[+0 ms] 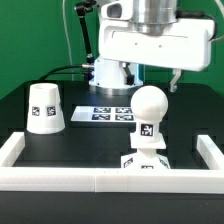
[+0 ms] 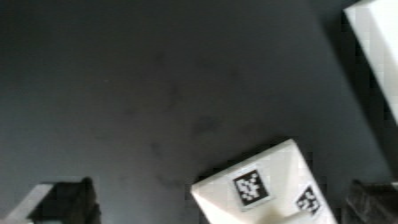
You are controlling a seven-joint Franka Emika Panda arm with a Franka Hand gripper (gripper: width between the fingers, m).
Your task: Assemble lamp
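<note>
The white plastic ball-topped bulb (image 1: 150, 112), seated upright in the flat square white base (image 1: 146, 162), looks light, rigid and slippery, best gripped at its tagged stem; the hand (image 1: 176, 80) hangs empty, fingers apart.

The arm (image 1: 135, 20) at the top of the exterior frame is glossy white with a silvery-grey cylindrical wrist section. Below it sits a broad, white, boxy hand housing (image 1: 160, 45) with rounded edges. Thin black cables (image 1: 82, 25) run down in the upper middle. A rounded white base (image 1: 108, 72) with a blue glow stands at centre. The claw's dark fingers (image 2: 64, 200) show as blurred black shapes along the wrist frame's lower edge.
</note>
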